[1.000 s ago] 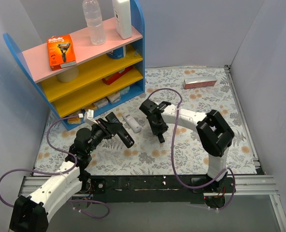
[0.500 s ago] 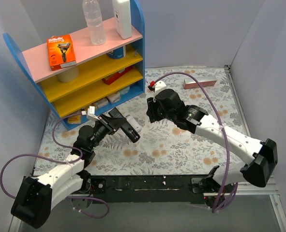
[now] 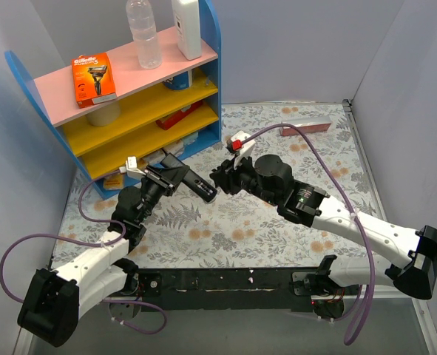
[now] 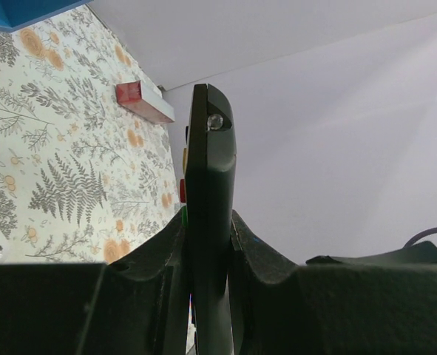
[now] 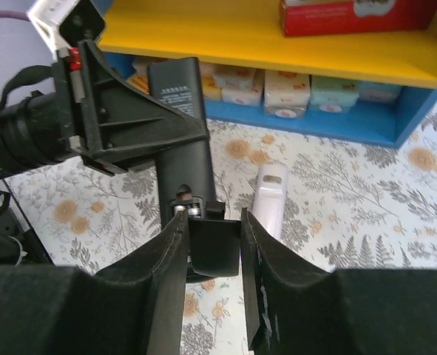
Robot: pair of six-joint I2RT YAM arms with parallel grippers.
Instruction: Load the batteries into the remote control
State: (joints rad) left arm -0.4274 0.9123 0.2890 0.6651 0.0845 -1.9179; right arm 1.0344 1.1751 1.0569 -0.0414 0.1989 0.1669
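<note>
One black remote control is being held clear of the tabletop by the left pincer, its jaws being pressed closed on the remote's flat front and back faces. In the left wrist view the remote is being seen edge-on, wedged between both fingers. Its free end is being pointed toward the right arm.

The right pincer is being placed at that free end, closed partway on a flat black piece that is being touched by both fingers. Whether this piece is a loose cover or part of the remote body cannot be told. A small silvery part is being shown just beside it at the remote's end; battery tip or contact, cannot be told.

A white oblong object is lying on the tabletop below and beyond the remote. The blue shelf unit is standing at the far left, with a razor pack and a clear bottle being carried on its pink top shelf. A pink box is lying well apart from both pincers, near the back wall.
</note>
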